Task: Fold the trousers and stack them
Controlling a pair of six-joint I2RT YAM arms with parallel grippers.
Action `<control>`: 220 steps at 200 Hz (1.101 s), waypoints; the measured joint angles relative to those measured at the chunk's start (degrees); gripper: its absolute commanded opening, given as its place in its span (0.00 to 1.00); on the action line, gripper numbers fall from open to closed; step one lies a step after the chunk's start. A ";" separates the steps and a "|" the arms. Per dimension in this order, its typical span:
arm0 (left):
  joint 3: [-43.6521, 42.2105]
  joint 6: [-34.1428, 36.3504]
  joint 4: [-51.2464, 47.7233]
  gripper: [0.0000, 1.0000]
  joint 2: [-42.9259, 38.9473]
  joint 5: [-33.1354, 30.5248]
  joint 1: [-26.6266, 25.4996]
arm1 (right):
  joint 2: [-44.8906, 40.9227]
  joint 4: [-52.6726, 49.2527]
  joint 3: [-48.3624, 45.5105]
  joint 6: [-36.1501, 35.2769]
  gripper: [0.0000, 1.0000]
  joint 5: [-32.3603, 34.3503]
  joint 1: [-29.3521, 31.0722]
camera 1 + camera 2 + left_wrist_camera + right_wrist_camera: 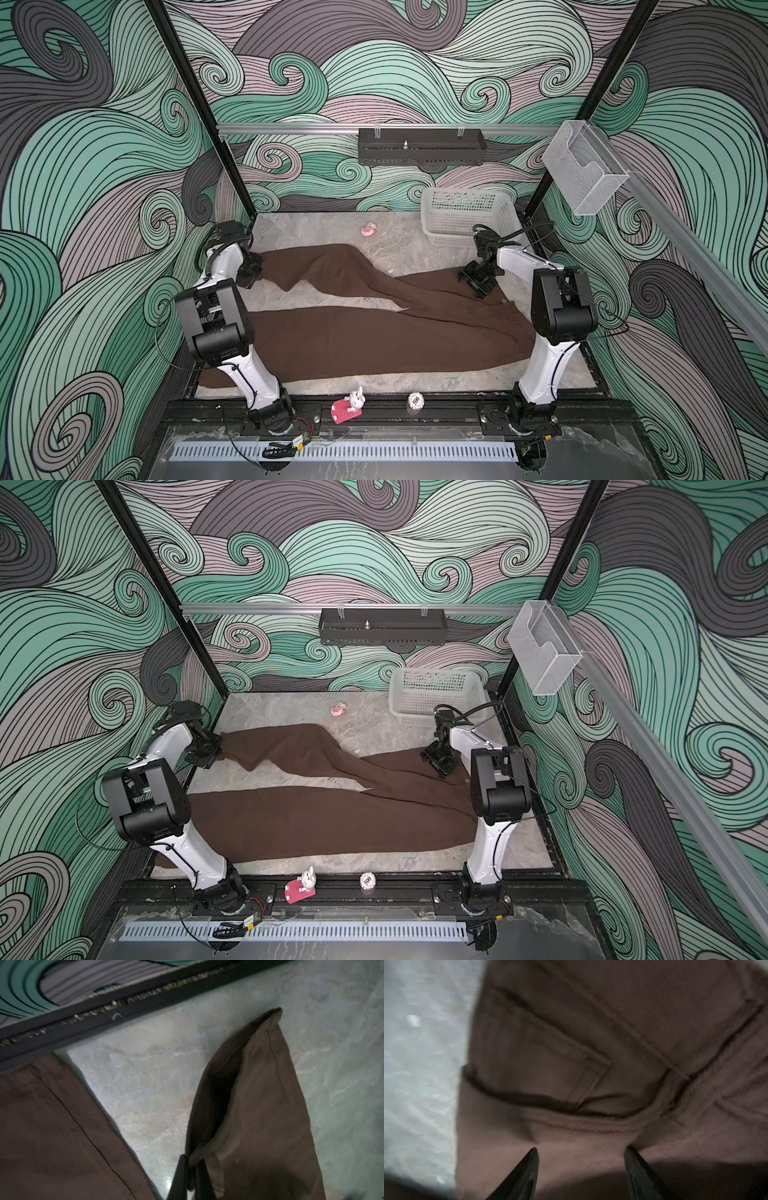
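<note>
Fingers [181, 1176] of the left gripper [191, 1159] are pressed together on the hem of the far leg of the trousers [353, 336], pinching the cloth at one corner; the fingers [527, 1167] of the right gripper [581, 1148] stand spread over the waistband, and whether they touch it I cannot tell; the trousers lie spread on the marble-look tabletop [316, 232] on the arm-base side of the white mesh basket [465, 216], waist end near the basket's front wall, both legs running away from the basket toward the left arm [216, 316], parted in a V with bare table between; the leg nearer the basket is rumpled, with a ridge partway along, the other lies flat; the cloth looks soft, matte and limp, neither slippery nor fragile, so it will likely sag and drag between holds rather than keep a line; the stitched hem and the thick waistband look the surest places to grip, taking both layers at once; the left arm is bent at the elbow, its wrist bent low at the hem, well apart from the basket; the right arm [561, 307] rises to a high elbow, forearm pointing toward the basket, wrist tipped down just short of it; a rabbit figure [349, 407] sits on the black rail [374, 415], far from the basket.
</note>
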 measured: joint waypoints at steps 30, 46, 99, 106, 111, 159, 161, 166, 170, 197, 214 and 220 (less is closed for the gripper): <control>-0.33 1.88 -0.26 0.00 0.00 -0.39 2.25 | 0.28 0.11 0.20 0.07 0.67 0.92 -0.33; -0.61 2.89 -0.17 0.00 0.00 -0.81 3.17 | 0.61 0.31 0.22 0.42 0.67 1.55 -0.74; -3.30 4.98 -0.26 0.00 0.00 -1.97 8.26 | -0.28 1.42 -1.36 3.28 0.65 3.56 -3.91; -3.45 5.20 -0.26 0.00 0.00 -2.01 8.83 | -0.61 1.53 -1.79 3.78 0.65 3.80 -4.59; -3.56 5.29 -0.26 0.00 0.00 -2.01 9.18 | -0.81 1.53 -2.03 4.11 0.66 4.00 -5.07; -4.37 6.01 -0.09 0.00 0.02 -1.60 10.27 | -1.90 1.18 -2.99 6.27 0.66 4.87 -7.48; -4.42 6.03 -0.02 0.00 0.02 -1.53 10.27 | -1.90 1.18 -2.99 6.29 0.66 4.87 -7.48; -4.50 6.03 0.00 0.00 0.02 -1.38 10.27 | -1.92 1.18 -2.97 6.49 0.66 4.85 -7.48; -4.52 6.03 -0.02 0.00 0.15 -1.20 10.27 | -1.99 1.16 -2.91 6.69 0.66 4.81 -7.48; -4.57 6.05 0.28 0.00 1.01 -0.15 10.19 | -2.01 0.33 -0.79 8.26 0.66 5.07 -7.74; -4.79 6.05 0.55 0.00 1.25 0.26 10.16 | -2.01 -0.17 2.34 9.46 0.65 5.46 -8.22; -4.85 6.08 0.50 0.00 1.29 0.35 10.16 | -2.01 -0.26 3.54 9.92 0.65 5.62 -8.52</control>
